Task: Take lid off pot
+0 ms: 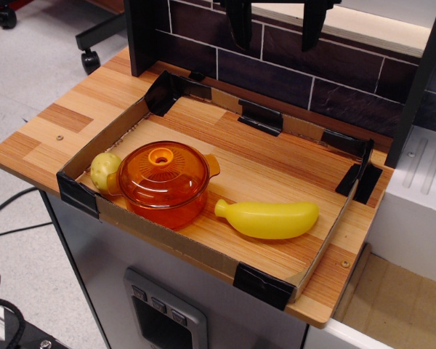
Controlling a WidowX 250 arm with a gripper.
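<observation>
Orange lid [162,166] sits on pot [164,190], lower left; gripper [279,25] open at top — slick knob could slip.

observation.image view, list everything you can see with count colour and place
lid: 1, translucent orange with a round knob, sitting on the pot
pot: 1, translucent orange, front left of the tray
round toy: 1, pale yellow-green, against the pot's left side
banana: 1, yellow, lying right of the pot
cardboard tray: 1, brown with black tape at the corners, on the wooden tabletop
wooden tabletop: 1, light striped wood
brick-pattern backsplash: 1, dark, behind the tray
gripper: 1, black, top edge, high above the tray, jaws apart
</observation>
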